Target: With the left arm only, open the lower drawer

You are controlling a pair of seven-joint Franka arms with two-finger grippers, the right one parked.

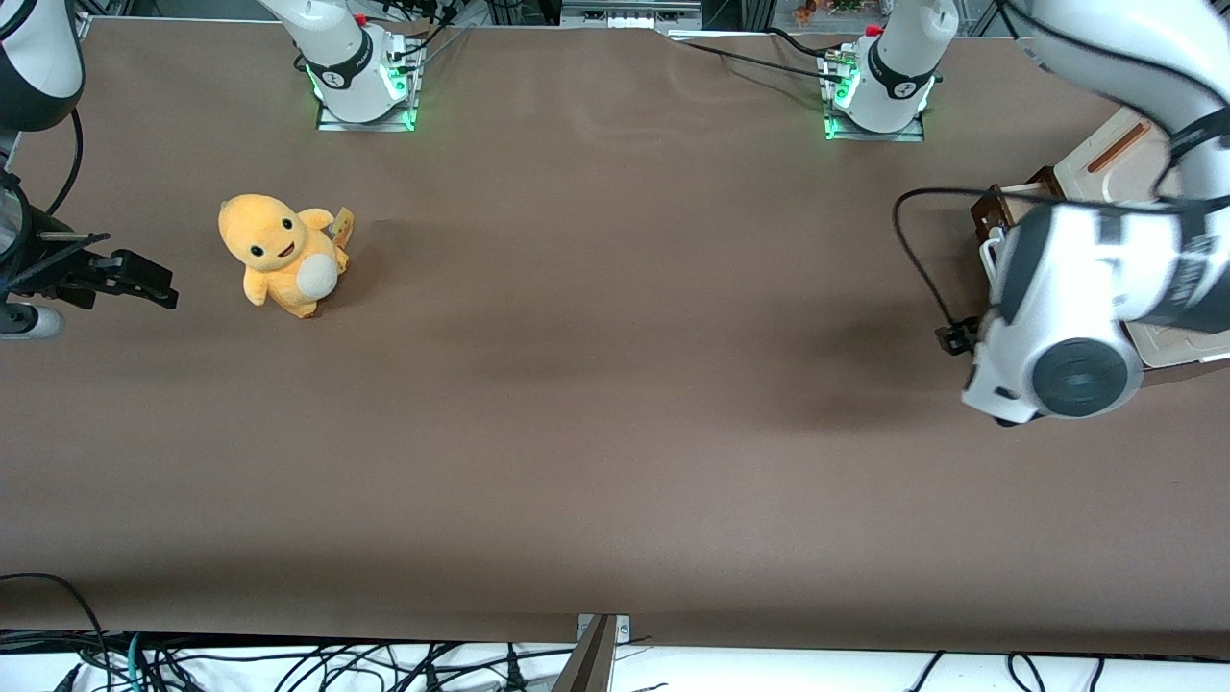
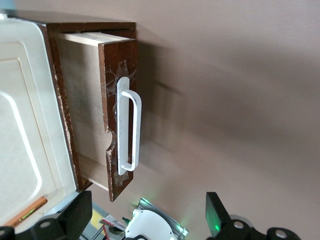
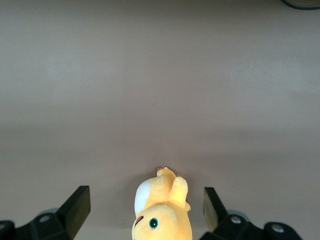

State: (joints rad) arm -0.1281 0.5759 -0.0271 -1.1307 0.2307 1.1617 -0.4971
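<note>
The lower drawer [image 2: 120, 115] has a dark brown front and a long white bar handle [image 2: 131, 131]. It stands pulled partway out of its cabinet, with the pale wood inner side [image 2: 85, 110] showing. My left gripper [image 2: 148, 212] is open and holds nothing. Its black fingers [image 2: 75, 212] are spread wide and stand apart from the handle. In the front view the left arm's white wrist [image 1: 1057, 317] hangs over the table in front of the drawer [image 1: 988, 213] and hides the gripper.
The cabinet's cream panel [image 2: 25, 125] with its orange-brown handle [image 1: 1119, 146] lies above the drawer. A yellow plush toy [image 1: 282, 255] sits toward the parked arm's end of the brown table [image 1: 615, 432]. Two arm bases [image 1: 363, 72] [image 1: 879, 82] stand farthest from the front camera.
</note>
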